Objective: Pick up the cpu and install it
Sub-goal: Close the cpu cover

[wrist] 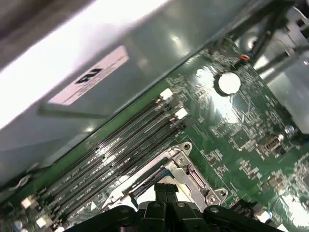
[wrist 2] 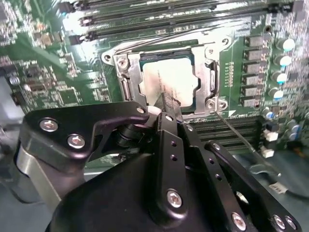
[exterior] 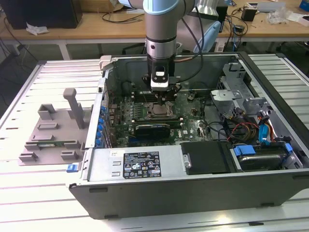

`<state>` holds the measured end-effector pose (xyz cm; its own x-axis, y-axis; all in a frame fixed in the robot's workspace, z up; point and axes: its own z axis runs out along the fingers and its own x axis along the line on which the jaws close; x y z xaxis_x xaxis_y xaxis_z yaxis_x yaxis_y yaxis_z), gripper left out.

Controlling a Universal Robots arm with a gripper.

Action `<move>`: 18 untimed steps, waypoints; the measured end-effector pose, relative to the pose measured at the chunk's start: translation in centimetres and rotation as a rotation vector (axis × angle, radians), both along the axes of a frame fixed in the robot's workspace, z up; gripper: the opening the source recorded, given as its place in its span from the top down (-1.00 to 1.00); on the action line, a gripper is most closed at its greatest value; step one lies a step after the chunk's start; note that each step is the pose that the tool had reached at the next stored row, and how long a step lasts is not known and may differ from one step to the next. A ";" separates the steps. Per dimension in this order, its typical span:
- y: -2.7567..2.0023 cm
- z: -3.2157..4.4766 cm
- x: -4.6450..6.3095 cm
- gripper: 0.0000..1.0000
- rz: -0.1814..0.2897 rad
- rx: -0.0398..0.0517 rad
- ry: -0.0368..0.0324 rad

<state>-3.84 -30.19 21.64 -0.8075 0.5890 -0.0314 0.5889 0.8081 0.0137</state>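
One black gripper [exterior: 161, 99] is hanging inside the open grey computer case [exterior: 145, 193] in the exterior view. Second wrist view: the small silvery square cpu [wrist 2: 169, 77] is lying in its metal socket [wrist 2: 126, 72], seemingly placed; the fingers [wrist 2: 166, 102] are pressing together, gripping nothing. First wrist view: they are hovering over that socket [wrist: 188, 164].

It looked like a robotics lab or electronics workshop: an open computer case [exterior: 193, 193] lay on a slotted metal table [exterior: 43, 203], a robot arm [exterior: 163, 29] reached into it, and a wooden bench [exterior: 96, 26] behind carried loose cables [exterior: 120, 17].
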 end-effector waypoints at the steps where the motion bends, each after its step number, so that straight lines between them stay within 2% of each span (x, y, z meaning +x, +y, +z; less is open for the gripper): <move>1: 0.00 0.00 0.0 0.79 0.021 0.0000 0.0000; 4: 0.00 0.00 0.0 0.79 0.135 0.0000 0.0001; 8: 0.00 -0.01 0.0 0.79 0.216 0.0000 0.0000; 12: 0.00 -0.02 0.0 0.79 0.353 0.0000 0.0000; 17: 0.00 -0.04 0.0 0.79 0.473 0.0000 0.0000; 18: 0.00 -0.06 0.0 0.79 0.518 -0.0002 0.0000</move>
<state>-3.84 -30.19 21.58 -0.9933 0.1116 -0.0314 0.1112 0.9937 0.0134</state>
